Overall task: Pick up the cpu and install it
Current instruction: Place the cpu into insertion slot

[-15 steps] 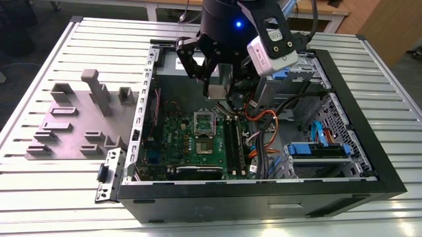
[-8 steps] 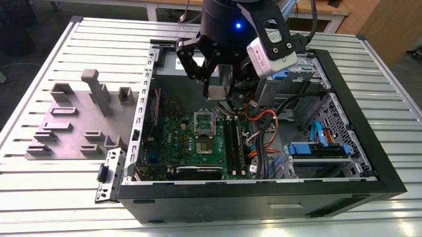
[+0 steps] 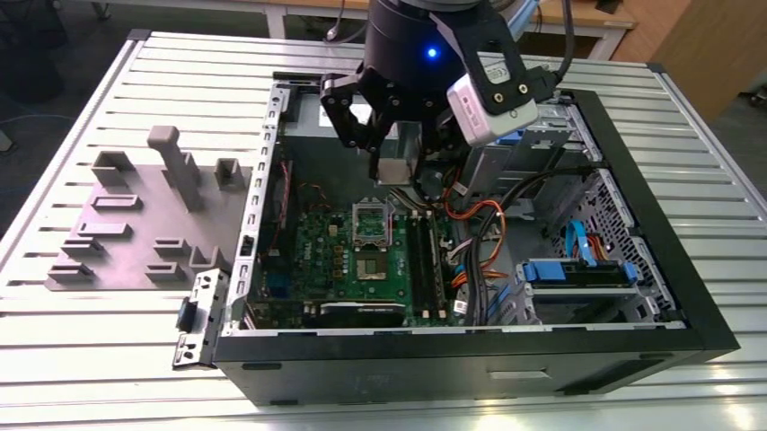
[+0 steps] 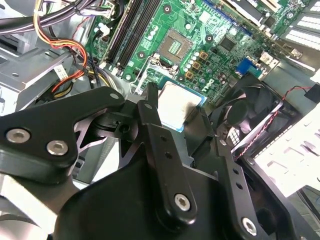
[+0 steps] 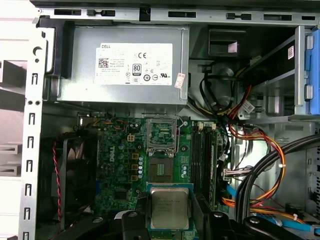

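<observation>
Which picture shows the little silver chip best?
The first wrist view: the cpu faces the camera, its whole silver top showing, held in the claw. The second wrist view shows it tilted, partly behind a finger. In the exterior view it shows only small in the claw.

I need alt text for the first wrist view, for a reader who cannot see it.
The gripper holds the cpu above the green motherboard, near its open socket. A grey power supply sits beyond the board.

A printed white label (image 5: 135,63) marks the power supply (image 5: 125,94).
</observation>
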`<state>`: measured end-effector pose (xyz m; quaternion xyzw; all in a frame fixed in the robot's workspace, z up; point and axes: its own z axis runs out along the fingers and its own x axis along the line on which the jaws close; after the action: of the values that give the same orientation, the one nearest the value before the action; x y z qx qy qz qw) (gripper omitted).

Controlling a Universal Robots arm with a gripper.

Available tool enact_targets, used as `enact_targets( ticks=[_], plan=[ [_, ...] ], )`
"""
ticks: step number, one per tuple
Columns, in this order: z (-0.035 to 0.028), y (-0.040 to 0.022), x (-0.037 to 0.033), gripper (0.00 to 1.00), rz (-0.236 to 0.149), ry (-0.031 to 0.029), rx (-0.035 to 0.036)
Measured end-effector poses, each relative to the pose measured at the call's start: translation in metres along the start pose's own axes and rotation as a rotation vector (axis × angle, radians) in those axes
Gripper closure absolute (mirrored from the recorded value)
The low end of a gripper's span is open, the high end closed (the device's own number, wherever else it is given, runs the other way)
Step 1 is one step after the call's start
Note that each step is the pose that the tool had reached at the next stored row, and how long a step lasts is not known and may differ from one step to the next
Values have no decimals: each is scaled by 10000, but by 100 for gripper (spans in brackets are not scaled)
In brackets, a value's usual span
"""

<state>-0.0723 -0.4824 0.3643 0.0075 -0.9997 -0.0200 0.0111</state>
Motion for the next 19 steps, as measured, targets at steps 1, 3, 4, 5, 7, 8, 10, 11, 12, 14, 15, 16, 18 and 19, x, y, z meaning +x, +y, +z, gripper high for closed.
enact_targets(
  ticks=[1, 3, 4, 5, 7, 8, 10, 11, 12, 14, 15, 16, 18, 19],
  plan=[
    [5, -3, 0, 55, 0, 1, 0],
    [13, -13, 0, 55, 0, 1, 1],
    [17, -17, 0, 55, 0, 0, -1],
    [21, -21, 0, 55, 0, -1, -1],
    [27, -27, 0, 55, 1, 0, -1],
    [28, -28, 0, 55, 1, 1, 2],
    [31, -31, 0, 55, 0, 1, 2],
    [33, -31, 0, 55, 1, 1, 1],
    [35, -32, 0, 55, 0, 0, 0],
    [41, -35, 0, 55, 0, 0, -1],
    [43, -35, 0, 55, 0, 0, 0],
    [46, -36, 0, 55, 0, 0, 0],
    [51, -39, 0, 55, 0, 0, 0],
    [52, -40, -1, 55, 0, 0, -1]
  ],
)
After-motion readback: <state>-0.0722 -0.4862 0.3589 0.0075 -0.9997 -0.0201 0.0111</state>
